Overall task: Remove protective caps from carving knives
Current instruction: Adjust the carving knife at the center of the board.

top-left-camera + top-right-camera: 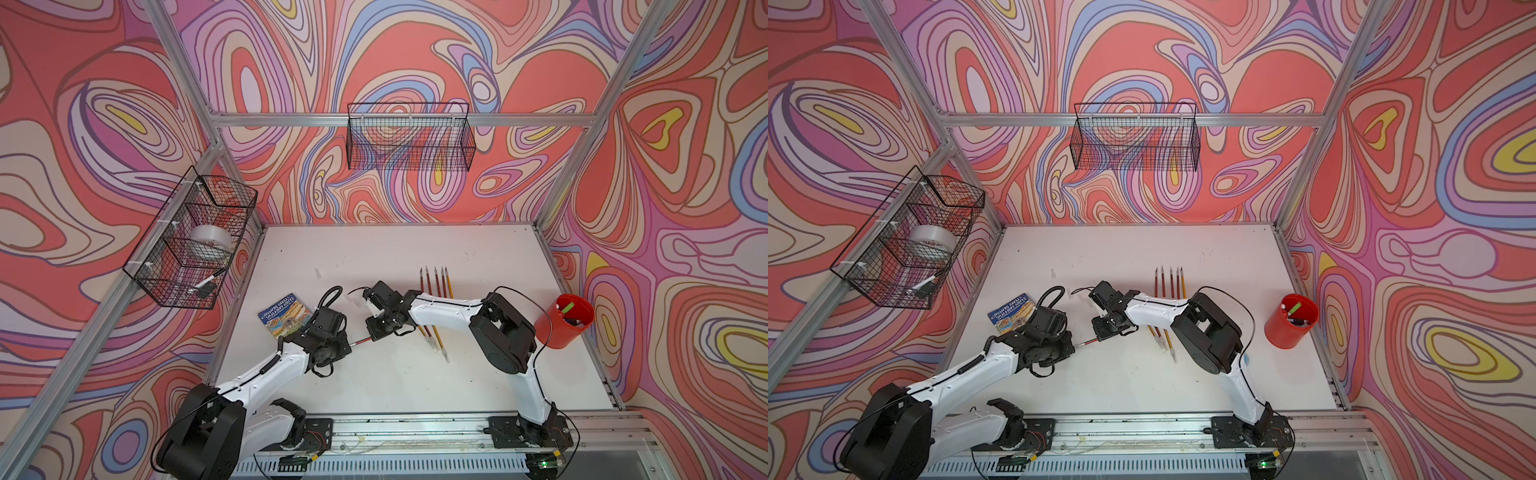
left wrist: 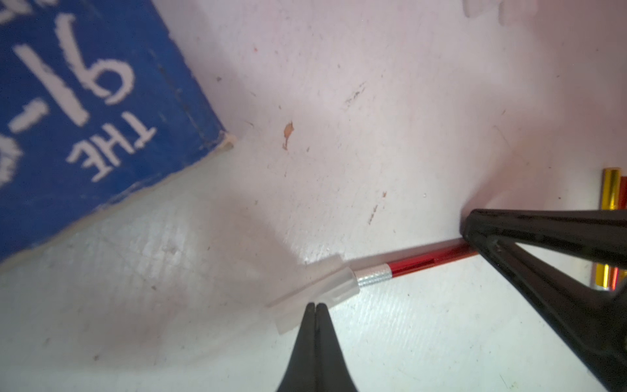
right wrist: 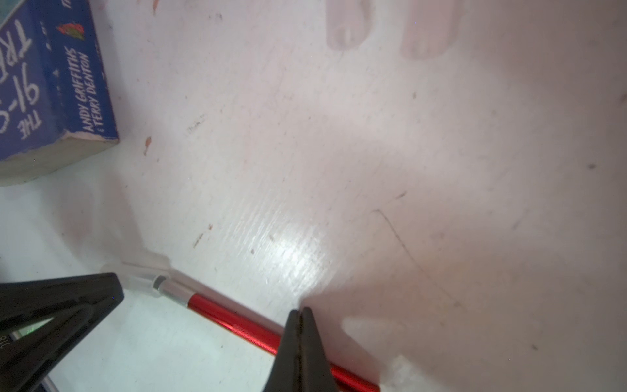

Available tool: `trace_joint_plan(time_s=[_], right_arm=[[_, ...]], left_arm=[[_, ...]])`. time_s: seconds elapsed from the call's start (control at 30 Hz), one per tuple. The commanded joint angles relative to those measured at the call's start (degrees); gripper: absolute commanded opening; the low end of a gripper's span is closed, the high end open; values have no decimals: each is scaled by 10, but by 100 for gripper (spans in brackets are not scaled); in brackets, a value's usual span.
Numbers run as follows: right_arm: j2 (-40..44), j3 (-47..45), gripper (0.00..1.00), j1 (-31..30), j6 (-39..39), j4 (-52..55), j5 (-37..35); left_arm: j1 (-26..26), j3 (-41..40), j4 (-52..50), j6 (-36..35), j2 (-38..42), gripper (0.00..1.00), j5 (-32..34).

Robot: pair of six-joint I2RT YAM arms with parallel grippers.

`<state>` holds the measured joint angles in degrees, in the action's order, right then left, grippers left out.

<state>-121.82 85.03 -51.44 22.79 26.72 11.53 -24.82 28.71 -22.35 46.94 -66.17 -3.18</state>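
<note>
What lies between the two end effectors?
A red carving knife: left end effector on its cap, right end effector on its handle; both wrist views show it.

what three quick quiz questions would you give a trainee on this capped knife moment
1. True or false: the protective cap is already off the red knife.
2. What is the left gripper pinching? A the translucent cap; B the knife's red handle; C nothing.
3. Which gripper clamps the red handle?

Key
1. False: the cap sits against the silver collar, covering the blade.
2. A.
3. The right gripper. Its jaws are shut on the handle, away from the cap.
</note>
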Motion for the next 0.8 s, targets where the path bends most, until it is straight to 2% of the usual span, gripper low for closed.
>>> trace_joint_plan(time_s=[0.0, 0.3, 0.53, 0.73, 0.77], right_arm=[[6, -19, 0, 2, 2, 16, -11], [2, -22, 0, 1, 4, 12, -10], [-5, -10, 0, 1, -4, 21, -19], [-15, 4, 0, 2, -7, 28, -20], [-16, 5, 0, 1, -8, 29, -21]], left_arm=[[-2, 28, -17, -8, -8, 3, 3], [-2, 42, -21, -9, -14, 5, -4], [-2, 37, -50, -4, 33, 3, -6], [-1, 14, -67, 8, 75, 0, -6], [-1, -10, -64, 10, 77, 0, -7]])
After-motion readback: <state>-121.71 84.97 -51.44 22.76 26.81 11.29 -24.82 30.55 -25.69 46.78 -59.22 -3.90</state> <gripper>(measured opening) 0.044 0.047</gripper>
